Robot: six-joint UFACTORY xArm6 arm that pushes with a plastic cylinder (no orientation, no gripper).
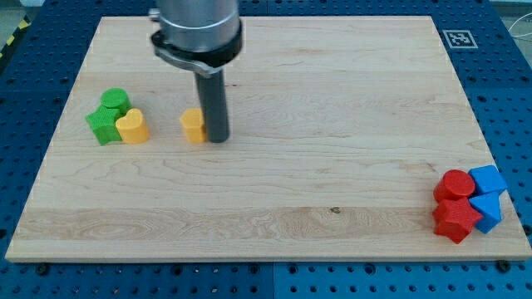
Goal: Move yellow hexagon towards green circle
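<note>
My tip (217,138) touches yellow hexagon's (193,125) right side.

I see a pale wooden board (332,166) lying on a blue pegboard surface (515,100). Near the view's left edge, a green star-like block (102,124) touches a yellow heart block (132,126). At the view's bottom right, two red blocks (455,202) and two blue blocks (487,193) sit bunched together. A black-and-white marker tag (458,37) lies just right of the wooden board's top right corner.
</note>
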